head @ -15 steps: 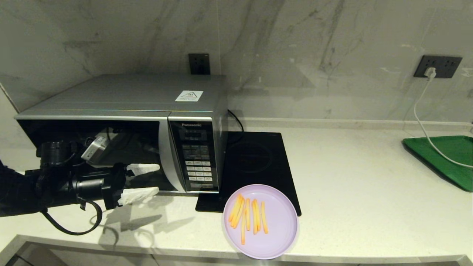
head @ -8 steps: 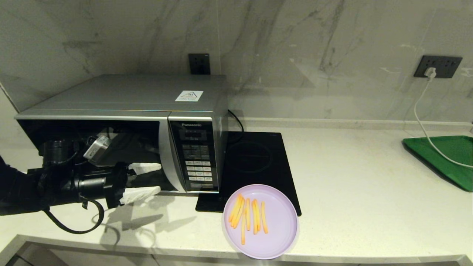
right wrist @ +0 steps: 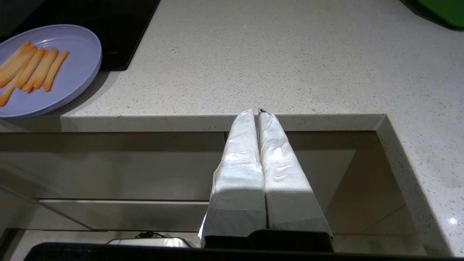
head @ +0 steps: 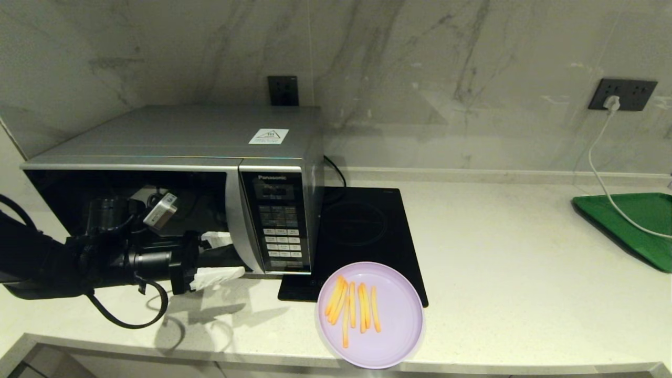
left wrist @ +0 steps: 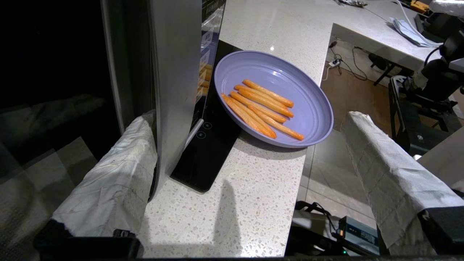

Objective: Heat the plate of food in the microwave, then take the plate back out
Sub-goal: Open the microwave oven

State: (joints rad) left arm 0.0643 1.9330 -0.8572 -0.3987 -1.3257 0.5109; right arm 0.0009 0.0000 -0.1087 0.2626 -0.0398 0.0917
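Observation:
The silver-grey microwave (head: 173, 136) stands at the left of the counter with its dark door closed. My left gripper (head: 223, 257) is open at the door's right edge. Its far finger (left wrist: 119, 174) is tucked behind the silver door handle (left wrist: 174, 72), and its near finger (left wrist: 380, 163) hangs in front, well apart. The lilac plate of fries (head: 370, 314) sits at the counter's front edge, partly on the cooktop, and also shows in the left wrist view (left wrist: 308, 108). My right gripper (right wrist: 258, 111) is shut and empty, parked below the counter's front edge.
A flat black induction cooktop (head: 362, 231) lies right of the microwave. A green tray (head: 635, 226) sits at the far right, with a white cable (head: 604, 173) running to it from a wall socket. The counter's front edge (right wrist: 217, 121) runs just beyond my right fingertips.
My left gripper has moved right along the microwave door, still open. Its far finger now reaches behind the handle. The plate has not moved.

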